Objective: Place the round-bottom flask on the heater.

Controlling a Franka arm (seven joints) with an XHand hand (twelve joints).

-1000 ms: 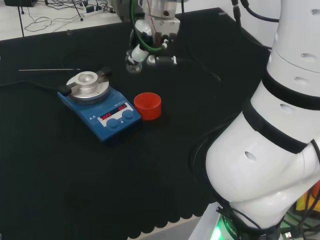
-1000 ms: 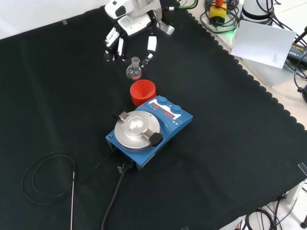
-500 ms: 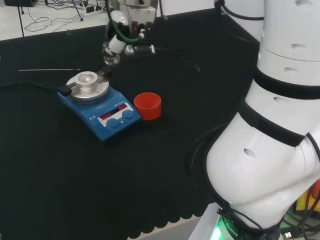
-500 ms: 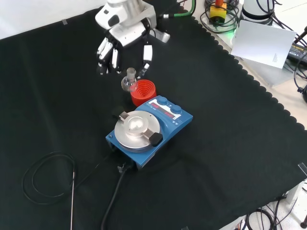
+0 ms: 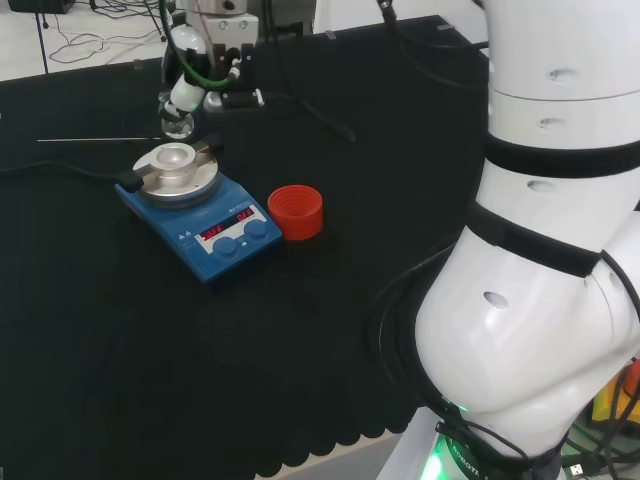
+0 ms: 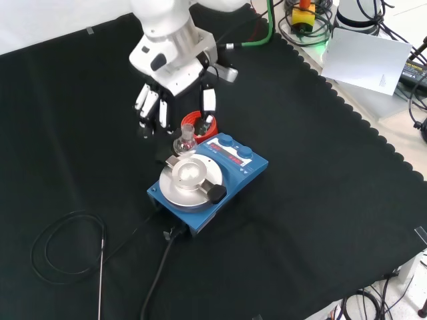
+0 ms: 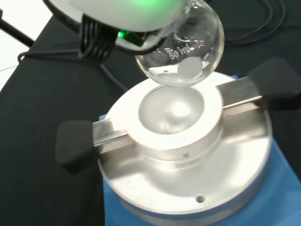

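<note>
A small clear round-bottom flask (image 7: pixel 183 52) hangs just above the bowl-shaped hollow (image 7: pixel 173 109) in the heater's metal top, apart from it. The hand (image 6: pixel 170 87) is shut on the flask (image 6: pixel 185 141), pinching its neck while its other fingers point down. In the head view the hand (image 5: pixel 205 85) holds the flask (image 5: pixel 177 122) over the far rim of the blue heater (image 5: pixel 215 225). The heater (image 6: pixel 237 163) has a round silver block (image 6: pixel 190 179) with two black knobs on a cross bar.
A red ribbed ring stand (image 5: pixel 295 212) sits beside the heater, partly behind the hand in the front view (image 6: pixel 200 121). A thin rod (image 5: pixel 100 139) and a looped black cable (image 6: pixel 63 250) lie on the cloth. White paper (image 6: pixel 367 60) lies beyond the scalloped cloth edge.
The hand carried the flask from beyond the red stand to over the heater's top: leftward in the head view, nearer and lower in the front view. The heater and the stand stayed put.
</note>
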